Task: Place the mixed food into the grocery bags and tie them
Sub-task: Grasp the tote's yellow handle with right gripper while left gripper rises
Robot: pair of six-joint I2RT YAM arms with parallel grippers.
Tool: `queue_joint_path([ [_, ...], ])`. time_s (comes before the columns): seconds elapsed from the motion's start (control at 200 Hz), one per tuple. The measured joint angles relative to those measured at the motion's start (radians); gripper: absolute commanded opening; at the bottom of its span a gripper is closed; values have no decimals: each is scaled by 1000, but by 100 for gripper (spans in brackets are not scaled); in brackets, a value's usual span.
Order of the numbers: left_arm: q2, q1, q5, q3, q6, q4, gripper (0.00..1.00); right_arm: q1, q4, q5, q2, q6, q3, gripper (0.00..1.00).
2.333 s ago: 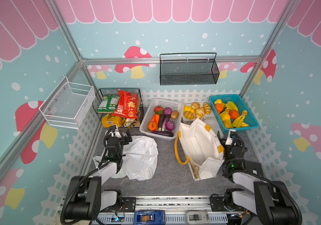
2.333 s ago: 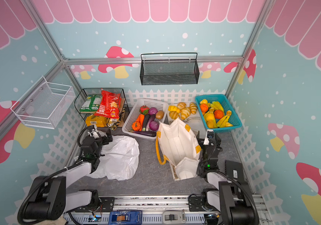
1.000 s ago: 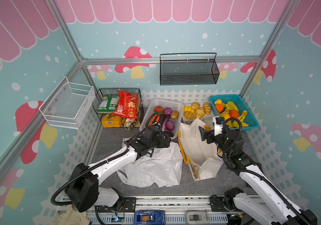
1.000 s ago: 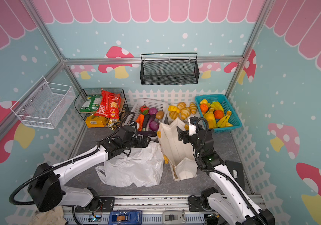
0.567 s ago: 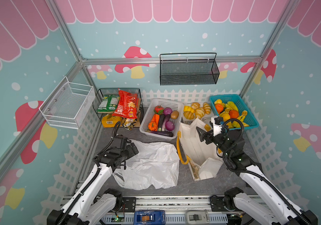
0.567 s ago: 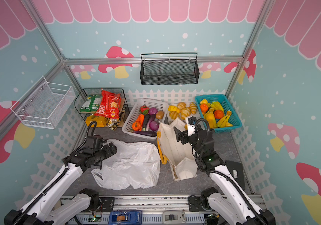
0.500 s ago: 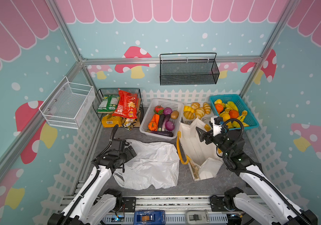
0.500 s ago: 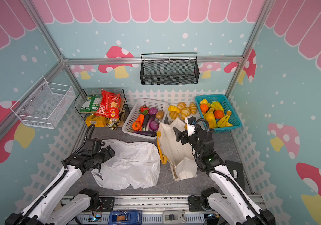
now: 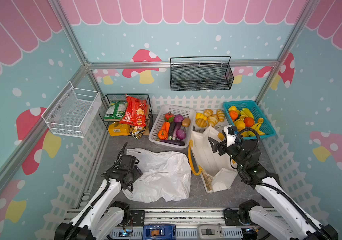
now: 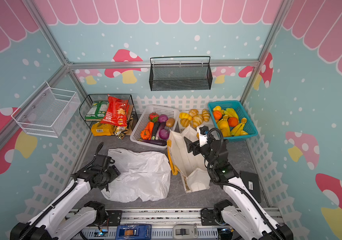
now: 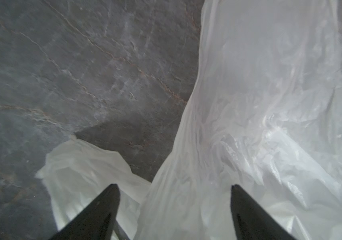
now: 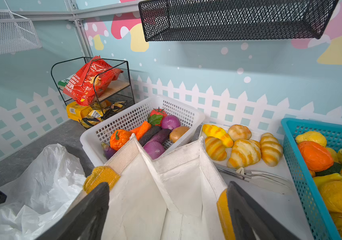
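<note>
left hand: open, black fingers well apart, pointing down at the white plastic bag; crinkled plastic lies between the tips, not pinched.
right hand: open wide, over the mouth of the canvas tote. In the right wrist view both tote walls sit between the fingers; contact with the cloth can't be told.
white plastic bag: lying flat and crumpled on the grey surface, left of centre in both top views; one loop handle is beside the left hand.
canvas tote: on the surface right of the plastic bag, mouth gaping, yellow handle on the side facing the plastic bag; nothing visible inside.
red crisp packet: upper shelf of the black wire rack at the back left, beside a green packet.
yellow-and-dark snack packet: lower level of the rack, at its front edge.
toy fruits: piled in the teal basket, back right.
white basket: between rack and tote, holds vegetables.
</note>
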Motion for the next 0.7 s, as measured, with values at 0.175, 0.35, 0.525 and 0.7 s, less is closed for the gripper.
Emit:
queue_joint_path([
  [0.175, -8, 0, 48, -2, 7, 84, 28, 0, 0, 11, -8, 0, 0, 89],
  [0.35, -57, 0, 85, 7, 53, 130, 15, 0, -34, 42, -4, 0, 17, 89],
  [0.525, -93, 31, 25, 58, 103, 148, 10, 0, -57, 55, 27, 0, 59, 89],
  [0.7, -27, 173, -121, 113, 126, 271, 2, 0, -76, 56, 63, -1, 88, 89],
])
